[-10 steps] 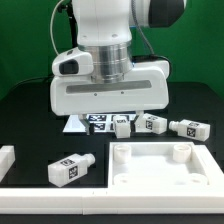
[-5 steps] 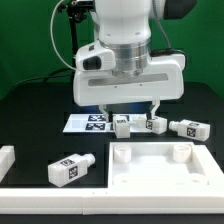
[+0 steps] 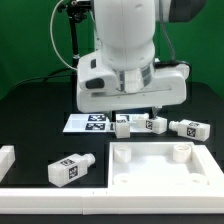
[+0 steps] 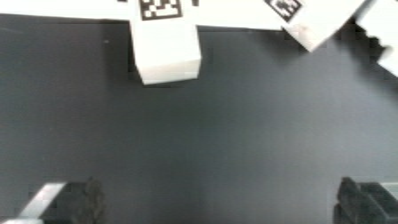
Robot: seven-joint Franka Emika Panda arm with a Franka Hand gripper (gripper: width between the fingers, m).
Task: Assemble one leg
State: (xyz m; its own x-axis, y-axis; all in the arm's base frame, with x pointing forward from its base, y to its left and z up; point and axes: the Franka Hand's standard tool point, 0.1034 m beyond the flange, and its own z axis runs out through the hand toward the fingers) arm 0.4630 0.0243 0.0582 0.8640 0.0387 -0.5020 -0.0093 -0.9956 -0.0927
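Three white legs with square tags lie in a row at the back: one (image 3: 121, 125), a second (image 3: 153, 123) and a third (image 3: 189, 128). Another leg (image 3: 70, 170) lies at the front on the exterior view's left. My gripper (image 3: 133, 110) hangs above the two back legs nearest the marker board, open and empty. In the wrist view the gripper (image 4: 219, 205) has its fingertips (image 4: 68, 200) far apart over bare black table. Three legs show beyond them, all partly cut off.
A large flat white panel (image 3: 165, 165) with raised corners lies at the front on the exterior view's right. The marker board (image 3: 84, 122) lies at the back, next to the row of legs. A white piece (image 3: 5, 160) sits at the left edge.
The arm has moved toward the exterior view's right, from over the marker board to above the back legs. The gripper stays open and no part has moved.
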